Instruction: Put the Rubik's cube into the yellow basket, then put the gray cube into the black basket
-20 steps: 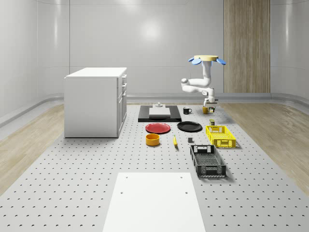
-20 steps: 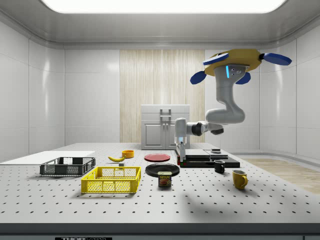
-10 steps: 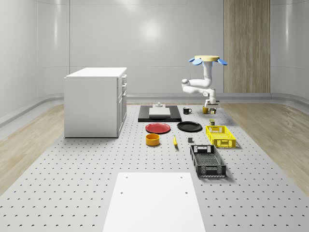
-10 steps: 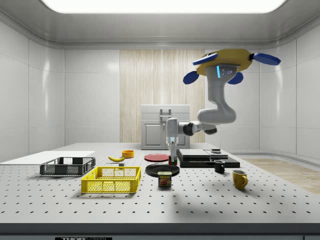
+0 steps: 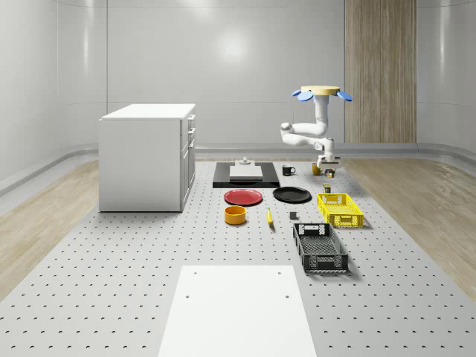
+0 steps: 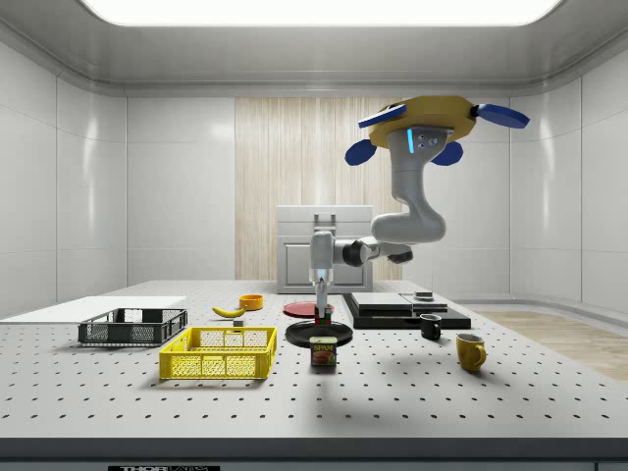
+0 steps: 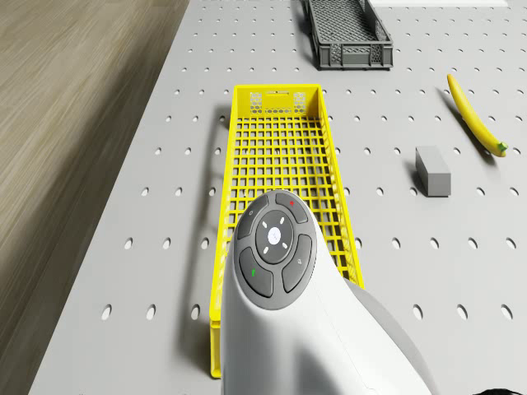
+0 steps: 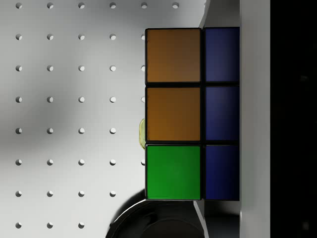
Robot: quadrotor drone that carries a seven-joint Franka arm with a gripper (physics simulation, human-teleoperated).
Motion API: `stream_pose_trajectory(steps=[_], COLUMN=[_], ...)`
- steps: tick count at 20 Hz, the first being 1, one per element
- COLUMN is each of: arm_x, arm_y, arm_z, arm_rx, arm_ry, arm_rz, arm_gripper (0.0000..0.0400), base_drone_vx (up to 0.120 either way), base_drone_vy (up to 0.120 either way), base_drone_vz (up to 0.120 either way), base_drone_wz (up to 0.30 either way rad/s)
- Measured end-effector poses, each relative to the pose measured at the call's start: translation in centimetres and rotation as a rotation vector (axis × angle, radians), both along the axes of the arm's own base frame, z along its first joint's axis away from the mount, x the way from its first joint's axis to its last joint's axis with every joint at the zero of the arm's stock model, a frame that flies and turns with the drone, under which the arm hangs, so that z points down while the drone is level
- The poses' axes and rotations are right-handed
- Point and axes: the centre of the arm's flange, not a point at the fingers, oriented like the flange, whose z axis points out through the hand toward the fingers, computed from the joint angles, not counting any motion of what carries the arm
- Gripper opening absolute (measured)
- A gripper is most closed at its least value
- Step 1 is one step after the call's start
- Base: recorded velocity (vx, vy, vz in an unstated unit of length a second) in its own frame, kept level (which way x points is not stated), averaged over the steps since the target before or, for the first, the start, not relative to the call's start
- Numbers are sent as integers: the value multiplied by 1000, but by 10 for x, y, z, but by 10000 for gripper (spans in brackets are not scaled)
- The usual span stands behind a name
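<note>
I hover beside the yellow mesh basket [image 7: 280, 214], gripper [image 6: 319, 310] clamped on the multicoloured Rubik's cube [image 8: 190, 114], carrying it there for dropping.

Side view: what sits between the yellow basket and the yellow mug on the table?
In the side view, a Spam can stands between the yellow basket and the yellow mug.

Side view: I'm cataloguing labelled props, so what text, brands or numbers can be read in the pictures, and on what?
"SPAM": on the can standing on the table right of the yellow basket in the side view.
A dark plate on the table's front edge carries lettering too small to read.
</note>
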Motion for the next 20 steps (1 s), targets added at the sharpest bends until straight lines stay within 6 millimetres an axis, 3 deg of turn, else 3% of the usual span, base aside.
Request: stream_pose_trajectory(steps=[20], arm_x=[0], arm_y=[0], arm_z=[0], arm_rx=[0], arm_ry=[0], arm_rz=[0], arm_gripper=[325], base_drone_vx=[120], base_drone_vy=[0], base_drone_vz=[0], base_drone_wz=[0])
